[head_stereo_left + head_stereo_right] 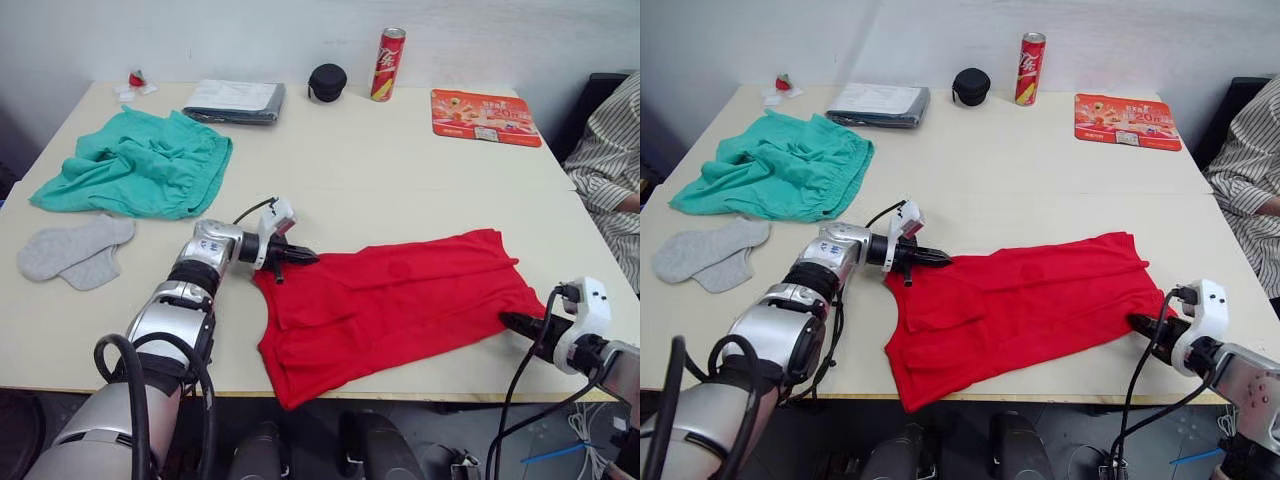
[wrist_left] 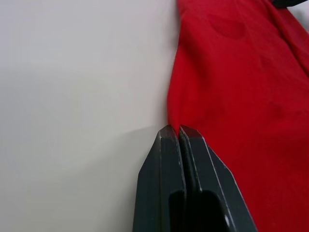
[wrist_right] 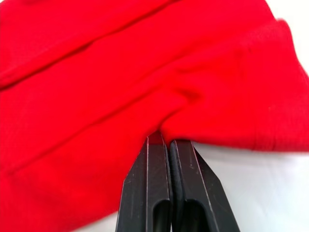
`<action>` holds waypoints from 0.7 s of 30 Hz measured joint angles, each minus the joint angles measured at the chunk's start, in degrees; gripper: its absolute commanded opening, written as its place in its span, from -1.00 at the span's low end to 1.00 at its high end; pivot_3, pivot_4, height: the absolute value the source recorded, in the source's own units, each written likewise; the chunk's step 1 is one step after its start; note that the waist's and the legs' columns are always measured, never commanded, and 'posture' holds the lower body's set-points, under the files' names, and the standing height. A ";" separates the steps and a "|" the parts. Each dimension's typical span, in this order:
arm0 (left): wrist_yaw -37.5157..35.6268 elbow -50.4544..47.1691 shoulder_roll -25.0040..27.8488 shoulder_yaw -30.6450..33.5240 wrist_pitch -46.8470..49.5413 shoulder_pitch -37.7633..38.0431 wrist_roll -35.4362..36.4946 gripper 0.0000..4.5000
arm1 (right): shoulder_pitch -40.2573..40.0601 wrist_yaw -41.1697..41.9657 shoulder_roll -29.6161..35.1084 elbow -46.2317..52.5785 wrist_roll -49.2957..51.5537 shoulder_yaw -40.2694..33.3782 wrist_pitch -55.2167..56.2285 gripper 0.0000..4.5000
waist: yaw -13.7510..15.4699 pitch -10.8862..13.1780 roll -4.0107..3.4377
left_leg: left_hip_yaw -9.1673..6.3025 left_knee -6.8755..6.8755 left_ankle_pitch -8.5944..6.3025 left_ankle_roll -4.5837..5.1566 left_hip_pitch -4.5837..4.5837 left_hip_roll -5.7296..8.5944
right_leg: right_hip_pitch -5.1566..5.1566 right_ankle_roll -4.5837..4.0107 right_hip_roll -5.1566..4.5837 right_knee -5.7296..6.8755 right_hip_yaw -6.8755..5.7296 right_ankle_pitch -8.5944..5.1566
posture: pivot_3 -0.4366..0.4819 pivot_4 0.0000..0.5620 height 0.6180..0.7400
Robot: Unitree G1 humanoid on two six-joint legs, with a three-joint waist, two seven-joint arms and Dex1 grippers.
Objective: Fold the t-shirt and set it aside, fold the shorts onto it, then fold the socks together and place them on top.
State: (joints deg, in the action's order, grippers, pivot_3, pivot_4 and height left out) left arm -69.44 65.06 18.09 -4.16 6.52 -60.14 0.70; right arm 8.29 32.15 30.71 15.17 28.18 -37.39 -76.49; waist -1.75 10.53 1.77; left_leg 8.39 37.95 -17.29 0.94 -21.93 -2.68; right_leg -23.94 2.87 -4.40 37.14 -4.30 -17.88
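Observation:
The red t-shirt (image 1: 400,290) lies partly folded along the table's front edge, and its lower left corner hangs a little over that edge. My left gripper (image 1: 305,257) is shut at the shirt's left corner, its fingertips (image 2: 170,133) pinched on the fabric edge. At the shirt's right end my right gripper (image 1: 508,321) is shut on a raised fold of red cloth (image 3: 203,111). The teal-green shorts (image 1: 140,165) sit crumpled at the far left. In front of them the two grey socks (image 1: 75,250) overlap each other.
Along the back of the table (image 1: 400,160) are a folded grey cloth (image 1: 235,100), a black round case (image 1: 327,81), a red can (image 1: 387,64) and an orange packet (image 1: 485,117). A person's striped sleeve (image 1: 610,160) is at the right edge.

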 measured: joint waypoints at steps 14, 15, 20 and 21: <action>18.92 -51.10 4.67 11.68 22.50 32.73 11.07 -1.00 | 21.47 -0.11 3.47 -27.28 -10.47 23.92 28.47 -0.99 | -1.89 0.07 -0.17 | 0.27 -0.21 0.20 -0.32 0.61 -0.05 | 0.14 -0.10 0.02 0.40 0.43 -0.08 | -0.05 -0.47 1.00; 21.08 -55.13 4.32 12.86 24.30 35.45 12.24 -1.00 | 23.28 -0.07 2.71 -29.31 -11.25 25.32 30.47 -0.99 | -1.70 0.08 -0.18 | 0.26 -0.25 0.22 -0.34 0.62 -0.05 | 0.14 -0.11 0.02 0.40 0.43 -0.08 | -0.05 -0.47 1.00; 30.11 -70.39 1.93 16.86 29.37 46.64 15.67 -1.00 | 29.42 -0.14 -0.91 -37.79 -15.02 30.80 39.91 -0.99 | -1.11 0.10 -0.19 | 0.26 -0.29 0.23 -0.34 0.59 -0.02 | 0.14 -0.12 0.00 0.32 0.42 -0.08 | -0.05 -0.47 1.00; 31.13 -72.82 1.80 17.36 29.31 48.68 15.92 -1.00 | 30.16 -0.15 -1.76 -38.98 -15.56 31.33 41.52 -0.99 | -1.12 0.10 -0.19 | 0.27 -0.29 0.22 -0.33 0.60 -0.01 | 0.15 -0.12 -0.02 0.30 0.44 -0.08 | -0.05 -0.47 1.00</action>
State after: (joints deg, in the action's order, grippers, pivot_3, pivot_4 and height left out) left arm -38.31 -7.75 19.89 13.20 35.83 -11.46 16.62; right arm 38.46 32.00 28.95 -23.82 12.63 -6.06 -34.97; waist -2.88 10.63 1.58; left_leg 8.66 37.66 -17.07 0.61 -21.33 -2.69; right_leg -23.79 2.75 -4.42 37.45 -3.86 -17.96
